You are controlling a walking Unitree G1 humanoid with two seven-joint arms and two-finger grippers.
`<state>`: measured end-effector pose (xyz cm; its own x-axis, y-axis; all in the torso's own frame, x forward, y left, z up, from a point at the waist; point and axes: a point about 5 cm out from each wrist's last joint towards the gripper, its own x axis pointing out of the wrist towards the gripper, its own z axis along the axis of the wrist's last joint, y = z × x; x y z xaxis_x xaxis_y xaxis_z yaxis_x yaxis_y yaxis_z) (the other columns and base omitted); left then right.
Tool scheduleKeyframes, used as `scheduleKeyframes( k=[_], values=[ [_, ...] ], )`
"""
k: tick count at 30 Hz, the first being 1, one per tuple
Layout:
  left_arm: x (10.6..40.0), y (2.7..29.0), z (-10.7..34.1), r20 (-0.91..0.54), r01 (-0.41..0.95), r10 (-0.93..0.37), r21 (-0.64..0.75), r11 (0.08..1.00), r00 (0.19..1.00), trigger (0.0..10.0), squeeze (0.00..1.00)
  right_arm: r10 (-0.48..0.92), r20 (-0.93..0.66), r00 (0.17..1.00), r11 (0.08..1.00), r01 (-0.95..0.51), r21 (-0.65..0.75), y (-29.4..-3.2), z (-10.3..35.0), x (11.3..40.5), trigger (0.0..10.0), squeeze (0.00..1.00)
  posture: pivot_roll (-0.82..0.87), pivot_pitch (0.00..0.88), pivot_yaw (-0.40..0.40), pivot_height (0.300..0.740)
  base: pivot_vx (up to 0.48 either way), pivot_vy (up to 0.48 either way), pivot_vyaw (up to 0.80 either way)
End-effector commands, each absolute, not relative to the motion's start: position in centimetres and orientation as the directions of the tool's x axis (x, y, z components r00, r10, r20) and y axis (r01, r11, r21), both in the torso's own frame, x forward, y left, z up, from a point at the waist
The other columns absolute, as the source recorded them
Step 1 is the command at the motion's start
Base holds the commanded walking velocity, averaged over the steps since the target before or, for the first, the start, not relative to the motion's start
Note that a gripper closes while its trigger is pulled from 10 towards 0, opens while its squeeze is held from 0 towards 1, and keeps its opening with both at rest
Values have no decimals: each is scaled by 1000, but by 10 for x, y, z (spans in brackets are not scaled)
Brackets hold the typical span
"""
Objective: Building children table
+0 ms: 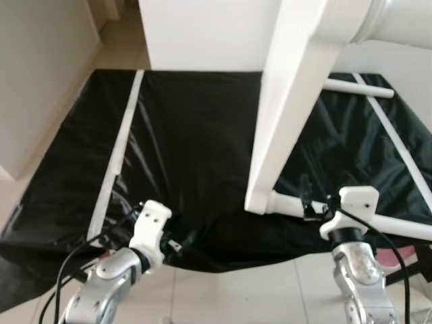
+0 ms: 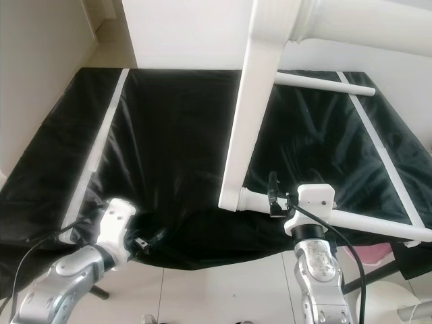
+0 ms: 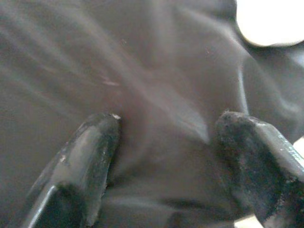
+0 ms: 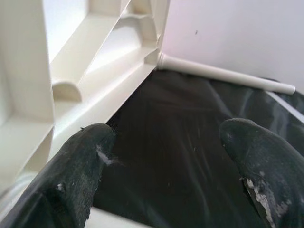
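The white tabletop [image 2: 253,101] stands on edge on the black sheet [image 2: 175,148], at least 3 legs fitted — stiff, light, slick plastic, best held by a leg [image 2: 351,219] — right gripper [image 2: 273,196] and left gripper [image 1: 181,244] both gape, empty.

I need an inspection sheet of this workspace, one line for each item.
Surface: black plastic sheet spread over a work table, wrinkled at the near edge.
Job's things: white table top standing on edge; white table leg attached at its lower corner; second leg behind; third leg at the upper corner.
Clutter: pink object at the right.
Grippers: left end effector open over the sheet; right end effector open beside the table top.
Cables: black cables along the left arm.
Surroundings: white wall.
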<state>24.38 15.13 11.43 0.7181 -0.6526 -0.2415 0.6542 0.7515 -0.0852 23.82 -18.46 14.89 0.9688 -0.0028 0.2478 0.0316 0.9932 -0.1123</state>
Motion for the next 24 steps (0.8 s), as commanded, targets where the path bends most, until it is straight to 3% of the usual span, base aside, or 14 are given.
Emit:
scheduleKeyframes(
  k=[1, 5, 11, 24],
  values=[
    [243, 154, 119, -203, 678, -694, -151, 719, 690, 10000, 0, 23, 224, 974, 994, 2, -111, -186, 145, 234, 10000, 0, -12, 110, -27, 740, 0, 0, 0],
    [249, 160, 143, -72, 653, -672, -181, 736, 737, 10000, 0, 64, 208, 976, 992, -39, -121, -187, 142, 231, 10000, 0, -14, 109, -24, 740, 0, 0, 0],
    [253, 158, 172, 74, 676, -676, -183, 714, 733, 10000, 0, 165, 178, 970, 979, -139, -147, -188, 137, 223, 10000, 0, -25, 106, -16, 740, 0, 0, 0],
    [262, 140, 184, 80, 728, -723, -80, 681, 686, 10000, 0, 398, 127, 908, 914, -382, -138, -162, 133, 218, 10000, 0, -30, 95, -14, 740, 0, 0, 0]
  ],
)
